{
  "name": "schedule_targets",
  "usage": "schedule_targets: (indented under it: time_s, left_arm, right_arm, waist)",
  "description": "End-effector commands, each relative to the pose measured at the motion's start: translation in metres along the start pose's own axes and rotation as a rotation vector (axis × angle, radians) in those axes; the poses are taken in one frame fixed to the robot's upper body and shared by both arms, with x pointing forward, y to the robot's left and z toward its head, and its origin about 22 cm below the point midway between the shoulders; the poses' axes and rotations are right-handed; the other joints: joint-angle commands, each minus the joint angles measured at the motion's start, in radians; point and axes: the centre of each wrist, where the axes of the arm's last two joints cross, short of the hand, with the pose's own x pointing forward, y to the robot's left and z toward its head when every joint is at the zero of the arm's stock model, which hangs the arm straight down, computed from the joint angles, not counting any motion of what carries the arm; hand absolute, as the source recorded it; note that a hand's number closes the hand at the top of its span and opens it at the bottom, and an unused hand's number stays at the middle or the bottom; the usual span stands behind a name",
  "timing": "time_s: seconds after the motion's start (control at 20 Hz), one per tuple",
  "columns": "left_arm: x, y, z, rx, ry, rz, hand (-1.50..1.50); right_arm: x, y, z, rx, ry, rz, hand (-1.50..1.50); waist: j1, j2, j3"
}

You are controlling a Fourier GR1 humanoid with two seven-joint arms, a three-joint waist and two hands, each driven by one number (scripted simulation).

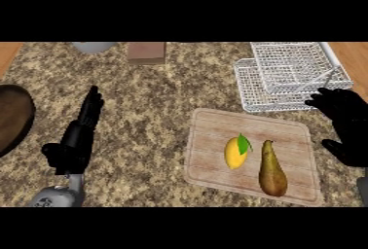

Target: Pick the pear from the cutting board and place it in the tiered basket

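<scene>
Right hand (346,127) hangs open by the right edge, fingers spread, holding nothing, just off the cutting board (215,131) & below the tiered basket (287,78). Pear (272,170) lies on the board's near right part, stem pointing away, apart from the hand. Lemon w/ a green leaf (236,151) sits just left of it, not touching. Left hand (79,138) rests open at left, fingers straight, w/ bare granite counter (151,116) between it & the board. Dark round plate (10,119) at far left edge.
</scene>
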Motion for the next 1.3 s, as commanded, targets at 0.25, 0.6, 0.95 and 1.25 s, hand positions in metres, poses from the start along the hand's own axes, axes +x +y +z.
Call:
schedule_targets:
  time_s: [0.25, 0.6, 0.95, 1.25]
  left_arm:
    - [0.003, -0.027, 0.002, 0.014, 0.0, -0.017, 0.0]
    - [-0.001, -0.015, 0.0, 0.032, 0.0, -0.02, 0.0]
    - [0.006, -0.017, -0.001, 0.016, -0.005, -0.019, 0.0]
    - [0.0, -0.022, -0.014, -0.004, -0.006, -0.007, 0.0]
  right_arm:
    - [0.101, -0.058, 0.059, 0.275, 0.065, 0.24, -1.5]
    - [0.197, 0.001, 0.021, 0.478, 0.22, 0.933, -1.5]
    - [0.205, 0.093, 0.013, 0.564, 0.294, 1.374, -1.5]
    - [0.179, 0.146, 0.031, 0.55, 0.398, 1.44, -1.5]
  waist:
    - [0.002, -0.008, -0.004]
    - [-0.018, -0.017, -0.007]
    - [0.011, -0.012, -0.008]
    - [0.025, -0.003, -0.007]
